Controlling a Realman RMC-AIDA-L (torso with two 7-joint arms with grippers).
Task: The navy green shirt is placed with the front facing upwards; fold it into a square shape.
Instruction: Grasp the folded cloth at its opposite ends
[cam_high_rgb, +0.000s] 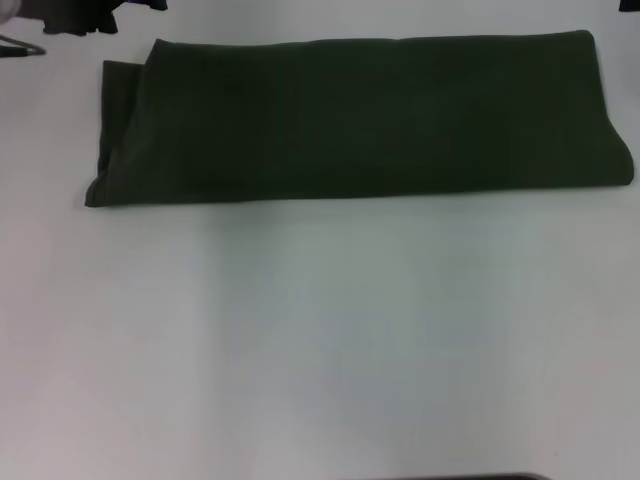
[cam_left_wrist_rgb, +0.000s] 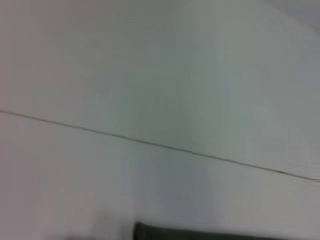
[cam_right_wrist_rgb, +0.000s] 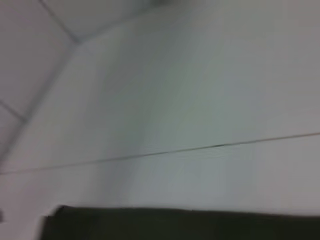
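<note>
The navy green shirt (cam_high_rgb: 360, 120) lay folded into a long horizontal band across the 12 o'clock part of the white worktop (cam_high_rgb: 320, 340), spanning from about 10 to 2 o'clock. Its left end showed layered edges; its right end was a rounded fold. No lettering, label or brand could be read on the plain dark surface. The left gripper just appeared in the head view; the jaws' state could not be told for either gripper. Both wrist views caught a dark fabric strip (cam_right_wrist_rgb: 175, 225) at one edge.

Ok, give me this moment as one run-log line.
navy green shirt: folded into long horizontal band, not square yet, lettering hidden | table: white | left gripper: just in view, jaws' state can't be told | right gripper: not in view
</note>
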